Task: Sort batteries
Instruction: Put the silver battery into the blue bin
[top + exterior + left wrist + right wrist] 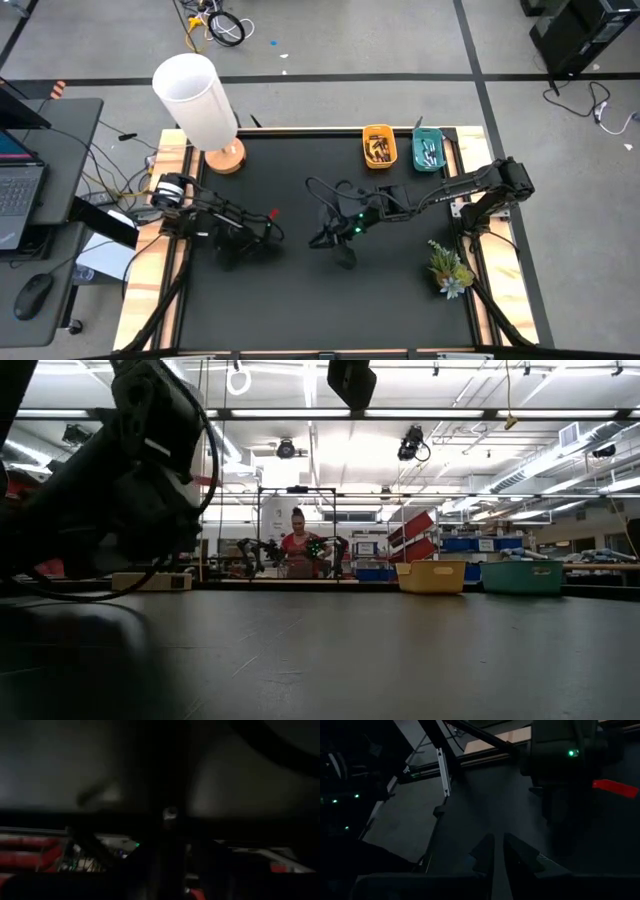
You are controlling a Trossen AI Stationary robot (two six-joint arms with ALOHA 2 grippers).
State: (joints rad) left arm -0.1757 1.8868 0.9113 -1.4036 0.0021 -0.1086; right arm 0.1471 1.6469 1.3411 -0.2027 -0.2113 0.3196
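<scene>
While both arms are reaching low over the middle of the dark table (300,300), the batteries are sitting only in two small trays at the far edge: a yellow tray (379,147) holding dark and orange batteries (378,152), and just beside it a teal tray (428,151) holding pale ones (430,153). No loose battery is showing on the mat.

Going left to right in the overhead view: a white-shaded lamp is standing on a wooden base at the far left corner. The left tool (268,232) is hovering left of centre with a red tag near it; whether it is open or closed, I cannot tell, since its own camera is showing almost only darkness. The right tool (498,851) is sitting near the table centre, its fingers drawn to a narrow slit and gripping nothing visible. A small potted plant (449,268) is resting at the right edge.

As a judgement, the batteries are looking small, rigid, smooth and light, likely to roll or slip, so pinching one across its middle would be steadiest.

At table height, the left arm is blocking much of the near side, and the tray contents are hiding behind the tray walls.
</scene>
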